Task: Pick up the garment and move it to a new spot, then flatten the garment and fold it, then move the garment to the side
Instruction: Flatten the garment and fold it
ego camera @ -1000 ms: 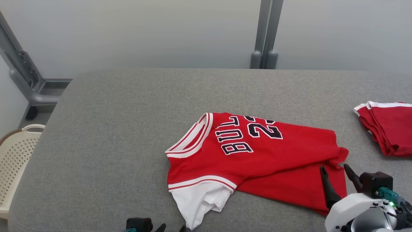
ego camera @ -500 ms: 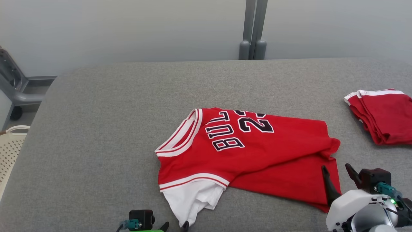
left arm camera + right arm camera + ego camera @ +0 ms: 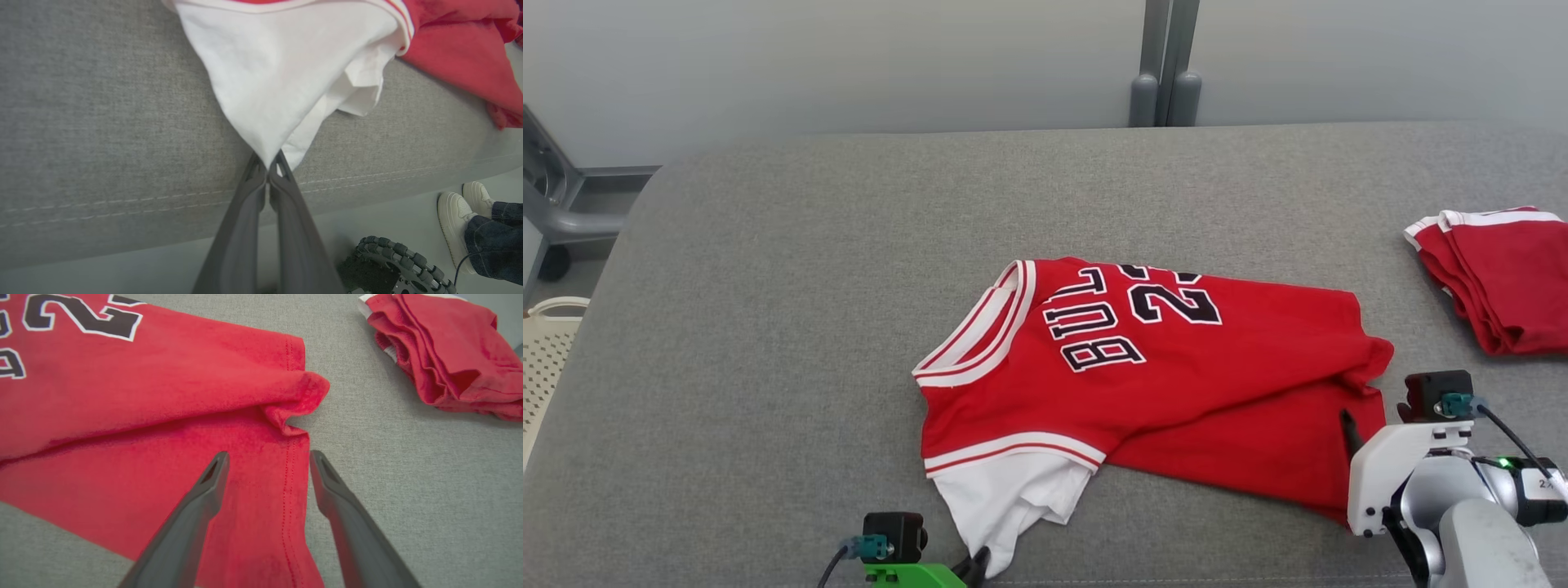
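Note:
The garment (image 3: 1176, 384) is a red jersey with white trim, black lettering and a white sleeve (image 3: 286, 77), lying crumpled on the grey padded table (image 3: 792, 327). My left gripper (image 3: 268, 165) is shut on the tip of the white sleeve near the table's front edge; it also shows at the bottom of the head view (image 3: 976, 563). My right gripper (image 3: 267, 457) stands open over the jersey's red hem (image 3: 294, 506), one finger above the cloth, the other over the bare table. In the head view only one of that gripper's fingertips (image 3: 1346, 425) shows.
A second folded red garment (image 3: 1503, 278) lies at the table's right edge. A perforated cream basket (image 3: 543, 351) stands on the floor at left. A person's white shoes (image 3: 466, 212) and my wheeled base (image 3: 392, 261) show below the table's front edge. A grey metal post (image 3: 1164, 61) rises behind.
My left gripper has closed on the tip of the white sleeve. The camera has shifted, so the whole scene sits differently. My right arm has come forward, hiding most of its fingers.

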Tool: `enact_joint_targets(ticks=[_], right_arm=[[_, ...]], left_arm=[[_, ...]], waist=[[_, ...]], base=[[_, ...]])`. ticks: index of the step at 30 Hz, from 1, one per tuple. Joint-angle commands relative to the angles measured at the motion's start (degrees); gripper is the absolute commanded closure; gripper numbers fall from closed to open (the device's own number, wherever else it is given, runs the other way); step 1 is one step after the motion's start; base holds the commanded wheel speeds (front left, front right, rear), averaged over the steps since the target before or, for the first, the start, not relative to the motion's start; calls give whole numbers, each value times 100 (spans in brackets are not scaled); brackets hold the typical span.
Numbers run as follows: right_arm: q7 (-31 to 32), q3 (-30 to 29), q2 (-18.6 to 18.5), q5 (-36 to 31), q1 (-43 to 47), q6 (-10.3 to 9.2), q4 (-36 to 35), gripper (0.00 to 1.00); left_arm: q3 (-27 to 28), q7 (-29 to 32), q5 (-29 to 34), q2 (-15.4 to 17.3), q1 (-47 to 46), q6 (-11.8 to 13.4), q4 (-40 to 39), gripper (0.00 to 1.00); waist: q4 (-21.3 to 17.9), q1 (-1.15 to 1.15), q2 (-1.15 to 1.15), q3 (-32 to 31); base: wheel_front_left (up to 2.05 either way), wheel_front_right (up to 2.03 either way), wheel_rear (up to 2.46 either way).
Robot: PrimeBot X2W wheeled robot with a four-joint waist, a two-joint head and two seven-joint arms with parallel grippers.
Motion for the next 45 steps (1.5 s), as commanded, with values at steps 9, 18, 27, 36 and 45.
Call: enact_joint_targets(ticks=[9,18,27,36,45], right_arm=[[-27,-504,-43,-518,-717,-9,839,0],[-211,-772,-24,-603,-1200,-9,1614,0],[-434,-785,-31,-702,-1407,-9,1966,100],[-445,-738,-21,-498,-1288,-9,1774,100],[-240,-360,-126,347,-1314,-9,1033,100]], left_arm=[[-52,-129,-20,21,-252,-33,12,100],[-97,-149,10,69,-280,42,-123,100],[-145,-119,16,108,-245,115,-303,100],[156,-435,-334,80,-119,164,-808,100],[658,-903,-698,66,-384,241,-1696,100]], waist=[[186,0,0,139],[328,0,0,325],[381,0,0,396],[334,0,0,228],[247,0,0,127]], base=[[0,0,0],[0,0,0],[0,0,0],[0,0,0],[0,0,0]])
